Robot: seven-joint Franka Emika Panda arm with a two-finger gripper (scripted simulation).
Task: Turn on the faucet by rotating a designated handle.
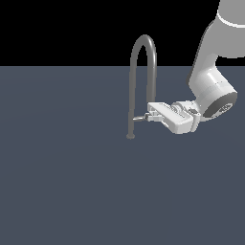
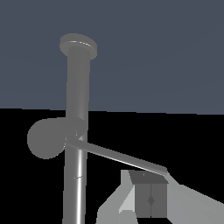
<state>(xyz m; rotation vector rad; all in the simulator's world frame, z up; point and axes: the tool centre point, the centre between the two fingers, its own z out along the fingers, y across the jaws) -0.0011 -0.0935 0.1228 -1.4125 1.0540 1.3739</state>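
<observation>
The faucet is a tall grey pipe with a gooseneck arch, standing on a small round flange on the dark floor. In the wrist view the faucet fills the frame lengthwise. The handle is a thin silver lever sticking out from the pipe low down toward the exterior view's right. My gripper lies level at the lever's free end. In the wrist view the handle runs from the pipe to the fingertips of my gripper, whose two pads meet with nothing between them. The lever's tip rests against the fingertips.
A flat dark blue-grey floor spreads around the faucet. My white arm comes down from the exterior view's upper right, and the spout's descending leg hangs just above the gripper's hand.
</observation>
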